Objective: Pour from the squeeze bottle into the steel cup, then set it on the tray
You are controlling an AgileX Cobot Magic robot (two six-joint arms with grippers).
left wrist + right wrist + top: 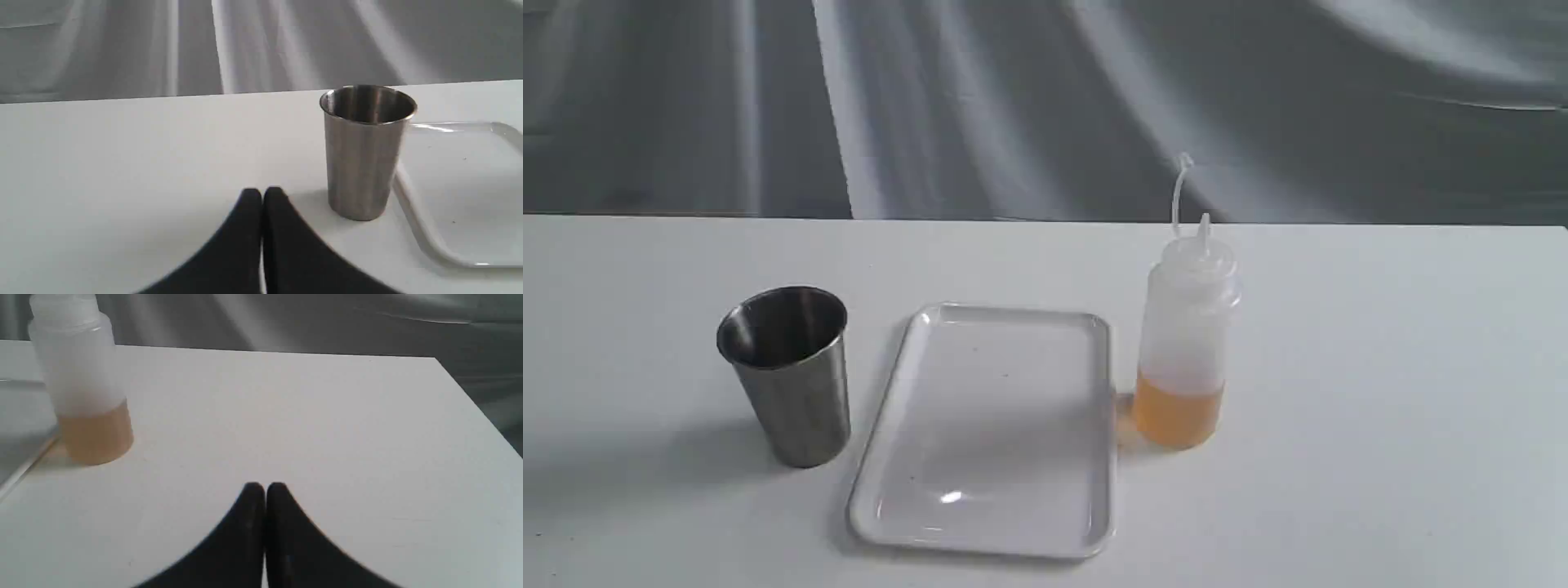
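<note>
**Item 1. Squeeze bottle** (1183, 359): a translucent whitish plastic cylinder with a rounded shoulder and a pointed nozzle. A thin strap curves up from the neck beside the nozzle. Amber-orange liquid fills about the lower third, and the wall above it is cloudy white. It stands upright on the desk (1380, 408), just beside the right long edge of the tray. Whether it touches the rim cannot be told.

**Item 2. Steel cup** (788, 376): a brushed stainless tumbler with a dull grey sheen, tapering to a narrower base, with no handle. It stands upright with its mouth up, and the inside is dark. It is on the desk just beside the tray's left long edge.

**Item 3. Tray** (996, 408): a glossy white rectangle with rounded corners and a low raised rim, marked by a few small dark specks. It lies flat on the desk between cup and bottle.

**Item 4. Left gripper** (262, 194): its black fingers are pressed together with nothing between them. It sits well above the desk, apart from the cup.

**Item 5. Right gripper** (265, 489): its black fingers are together and hold nothing. It is over bare desk, apart from the bottle.

**Item 6. Backdrop** (1045, 98): grey draped cloth behind the desk's far edge.
</note>
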